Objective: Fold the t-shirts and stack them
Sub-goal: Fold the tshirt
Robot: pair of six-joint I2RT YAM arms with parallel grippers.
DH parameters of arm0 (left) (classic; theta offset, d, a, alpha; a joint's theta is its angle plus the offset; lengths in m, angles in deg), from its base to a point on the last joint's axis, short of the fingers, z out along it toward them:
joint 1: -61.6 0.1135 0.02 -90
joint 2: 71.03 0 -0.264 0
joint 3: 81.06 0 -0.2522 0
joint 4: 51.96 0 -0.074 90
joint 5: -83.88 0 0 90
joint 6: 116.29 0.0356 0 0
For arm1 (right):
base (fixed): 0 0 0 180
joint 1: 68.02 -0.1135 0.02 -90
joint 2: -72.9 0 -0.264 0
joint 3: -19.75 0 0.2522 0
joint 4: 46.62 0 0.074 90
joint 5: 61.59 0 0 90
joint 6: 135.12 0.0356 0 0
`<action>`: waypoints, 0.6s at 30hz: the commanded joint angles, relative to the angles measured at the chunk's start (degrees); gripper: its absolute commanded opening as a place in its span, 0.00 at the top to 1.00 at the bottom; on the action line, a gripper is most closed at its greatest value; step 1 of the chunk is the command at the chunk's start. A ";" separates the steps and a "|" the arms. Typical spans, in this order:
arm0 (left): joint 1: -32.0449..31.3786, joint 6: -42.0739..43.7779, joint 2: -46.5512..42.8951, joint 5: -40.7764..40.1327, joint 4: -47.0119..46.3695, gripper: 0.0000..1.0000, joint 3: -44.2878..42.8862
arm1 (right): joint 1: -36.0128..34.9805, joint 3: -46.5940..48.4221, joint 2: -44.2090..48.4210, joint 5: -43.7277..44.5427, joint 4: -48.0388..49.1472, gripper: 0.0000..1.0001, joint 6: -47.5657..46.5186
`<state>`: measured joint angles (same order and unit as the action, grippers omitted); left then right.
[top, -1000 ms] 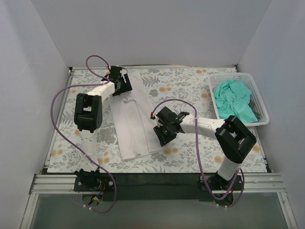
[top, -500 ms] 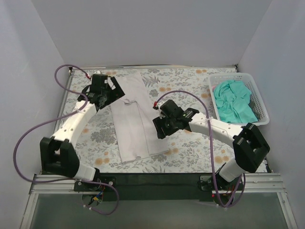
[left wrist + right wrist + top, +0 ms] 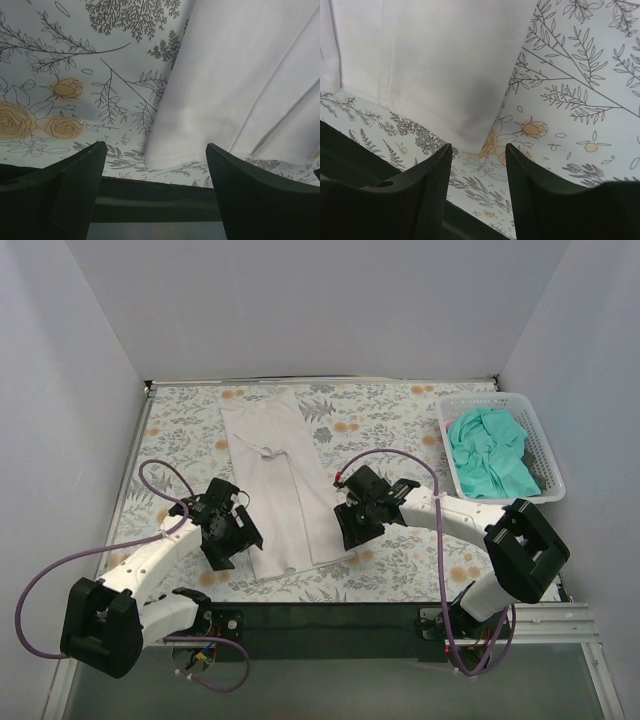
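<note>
The white t-shirt [image 3: 280, 480] lies as a long folded strip on the flowered table, running from the back to near the front edge. My left gripper [image 3: 240, 545] is open and empty just left of the strip's near left corner [image 3: 165, 150]. My right gripper [image 3: 345, 535] is open and empty at the strip's near right corner [image 3: 470, 125]. The teal-green t-shirt [image 3: 492, 452] lies crumpled in the white basket [image 3: 549, 466] at the right.
The flowered table cover [image 3: 400, 420] spans the work area. The dark front edge of the table [image 3: 330, 615] runs just below the shirt's near end. Purple cables loop beside both arms. Grey walls close in the back and sides.
My left gripper has swung from the shirt's far end at the back down to its near left corner. My right gripper has stayed at the near right corner. The shirt lies flat.
</note>
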<state>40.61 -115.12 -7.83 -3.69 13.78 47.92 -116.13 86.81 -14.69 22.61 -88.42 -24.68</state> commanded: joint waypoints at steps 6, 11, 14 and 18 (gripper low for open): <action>-4.49 -2.13 4.91 5.82 -3.02 0.31 1.31 | -0.22 -2.67 -1.70 -5.45 4.21 0.56 2.67; -7.74 -2.13 9.65 6.79 -4.96 0.35 0.96 | -0.13 -2.50 -3.63 -6.41 4.56 0.57 2.84; -8.97 -2.48 11.15 6.71 -5.05 0.38 0.69 | -0.13 -2.59 -4.16 -6.76 4.57 0.57 2.84; -10.29 -2.66 12.12 7.40 -4.88 0.44 1.13 | -0.13 -2.85 -4.60 -7.20 4.65 0.57 3.02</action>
<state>31.34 -117.16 3.84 2.13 9.57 48.95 -116.13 84.20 -18.60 16.57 -84.94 -22.40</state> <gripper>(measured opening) 0.575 0.429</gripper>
